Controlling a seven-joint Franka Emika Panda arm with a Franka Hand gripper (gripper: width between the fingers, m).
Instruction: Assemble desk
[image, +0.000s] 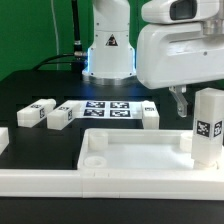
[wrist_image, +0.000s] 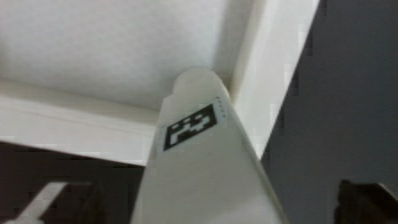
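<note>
The white tabletop (image: 135, 150) lies upturned at the front, rim up. One leg block (image: 207, 126) stands upright in its corner at the exterior view's right, tag facing out. My gripper (image: 182, 102) hangs just beside and behind the top of that leg. In the wrist view the leg (wrist_image: 205, 150) fills the middle and points at the tabletop's corner (wrist_image: 107, 50). My gripper (wrist_image: 210, 206) straddles it, and the dark fingers (wrist_image: 365, 200) stand clear of its sides, so it is open. Three loose legs lie behind the tabletop: two (image: 37, 112) (image: 60, 117) at the left and one (image: 150, 115) in the middle.
The marker board (image: 108, 108) lies flat between the loose legs, before the robot's base (image: 108, 50). A white border rail (image: 60, 184) runs along the front of the tabletop. Another white piece (image: 3, 140) shows at the left edge.
</note>
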